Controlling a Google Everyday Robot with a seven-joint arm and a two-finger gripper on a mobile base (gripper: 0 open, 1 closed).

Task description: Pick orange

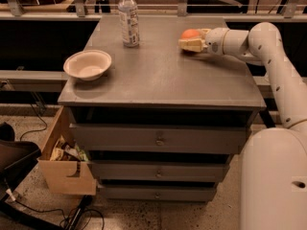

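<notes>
The orange (190, 33) is a small round bright fruit at the far right of the grey cabinet top (163, 75). My gripper (193, 39) reaches in from the right and sits around it. One cream finger (192, 45) lies in front of the fruit and the other is behind it. The fingers are closed on the orange, and only its top and left side show. The gripper holds it just above the surface, with a shadow underneath.
A clear plastic water bottle (128, 17) stands at the far middle of the top. A cream bowl (88, 64) sits near the left front edge. A cardboard box (64, 166) of clutter stands on the floor at the left. My white arm (268, 56) spans the right side.
</notes>
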